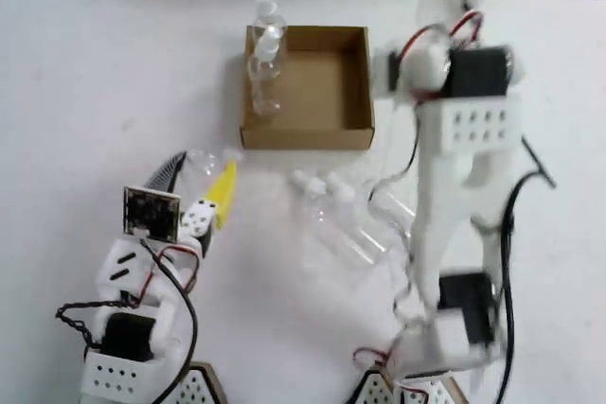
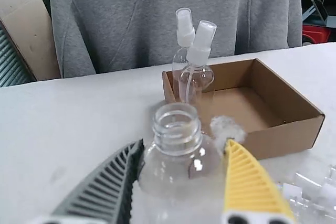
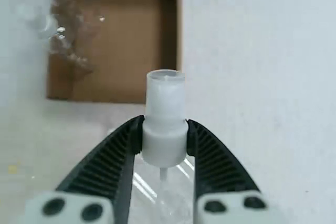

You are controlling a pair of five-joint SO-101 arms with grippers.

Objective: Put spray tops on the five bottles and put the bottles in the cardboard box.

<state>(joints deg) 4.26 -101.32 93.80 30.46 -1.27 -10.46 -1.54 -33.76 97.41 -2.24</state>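
Ribbed grey [image 2: 113, 192] and yellow fingers [image 2: 247, 187] of the left gripper [image 2: 184, 148] fill the foreground of the left wrist view. They are closed on one open-necked clear plastic bottle [image 2: 176, 129], pressing its shoulders from either side. The bottle stands upright, its bare threaded neck rising just past the fingertips. Behind it sits a shallow brown cardboard box [image 2: 283, 103] on the white table [image 2: 79, 124]. Two capped clear bottles [image 2: 194, 72] stand side by side at the box's left side, each with a white spray top.

Seen from the right wrist, the right gripper [image 3: 164, 129] has two black ribbed fingers [image 3: 113, 166] clamped on one white spray top [image 3: 164, 124], held at its collar with the nozzle clear of the fingertips. A thin dip tube [image 3: 163, 182] hangs from it. The cardboard box [image 3: 178, 35] lies beyond, with the capped clear bottles [image 3: 68, 24] blurred at one corner.

From the high view, the left gripper [image 1: 210, 177] holds the open-necked clear plastic bottle [image 1: 201, 163] just in front of the cardboard box [image 1: 308, 137]. The two capped clear bottles [image 1: 268, 44] stand along the box's left wall. Between the arms lies a loose cluster of clear bottles and white tops [image 1: 331, 210]; their number cannot be told. The white right arm [image 1: 464, 130] rises beside the box.
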